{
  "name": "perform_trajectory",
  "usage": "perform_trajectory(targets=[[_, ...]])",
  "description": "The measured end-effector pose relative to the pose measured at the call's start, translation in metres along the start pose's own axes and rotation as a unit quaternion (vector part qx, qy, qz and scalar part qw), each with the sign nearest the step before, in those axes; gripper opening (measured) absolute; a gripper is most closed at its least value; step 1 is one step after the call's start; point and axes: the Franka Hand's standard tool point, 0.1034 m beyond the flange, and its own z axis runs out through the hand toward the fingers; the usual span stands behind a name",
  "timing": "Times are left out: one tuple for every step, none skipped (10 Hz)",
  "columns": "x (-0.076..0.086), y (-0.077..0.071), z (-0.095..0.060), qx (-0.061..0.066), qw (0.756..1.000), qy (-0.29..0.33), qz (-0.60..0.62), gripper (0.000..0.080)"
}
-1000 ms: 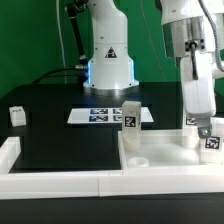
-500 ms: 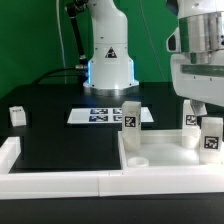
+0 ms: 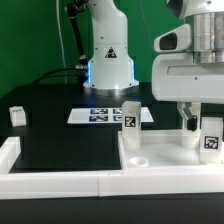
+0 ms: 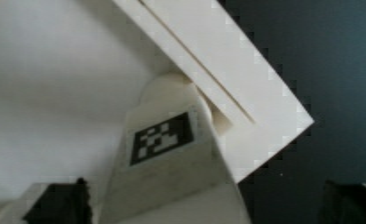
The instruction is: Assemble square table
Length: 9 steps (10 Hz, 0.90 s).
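Note:
The square table top [image 3: 160, 165] is a white rimmed tray at the front of the exterior view's right. One white tagged leg [image 3: 130, 117] stands at its far left corner and another [image 3: 211, 136] at its far right corner. My gripper [image 3: 200, 118] hangs just above a nearer right leg and is open and empty. In the wrist view the leg [image 4: 162, 140] stands upright in the tray's corner against the rim [image 4: 233, 70], between my two spread fingertips [image 4: 55, 205], and my gripper [image 4: 201, 205] does not touch it.
Another loose leg [image 3: 16, 115] stands on the black table at the exterior view's left. The marker board [image 3: 100, 115] lies behind the tray. White border bars [image 3: 60, 182] run along the front and left edges. The arm's base [image 3: 108, 55] stands at the back.
My gripper has let go of the nearer right leg. The leg stays standing in the tray corner.

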Motion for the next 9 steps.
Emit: perform_trajectory(targets=[[0.0000, 0.0001, 0.0001, 0.000, 1.000, 0.000, 0.001, 0.0649], [-0.0001, 0.0000, 0.0002, 0.000, 1.000, 0.000, 0.009, 0.0623], [-0.0001, 0.0001, 0.0003, 0.000, 1.000, -0.001, 0.015, 0.0623], [-0.0003, -0.0001, 0.0003, 0.001, 1.000, -0.001, 0.028, 0.0450], [-0.0008, 0.0027, 0.0012, -0.002, 0.998, -0.003, 0.064, 0.0297], [-0.0003, 0.0045, 0.0016, -0.004, 0.996, -0.003, 0.090, 0.0297], [-0.0001, 0.0053, 0.0018, -0.004, 0.991, -0.004, 0.136, 0.0297], [-0.0008, 0.0061, 0.0018, -0.006, 0.980, -0.007, 0.200, 0.0297], [-0.0031, 0.0066, 0.0019, -0.006, 0.944, -0.021, 0.328, 0.0297]])
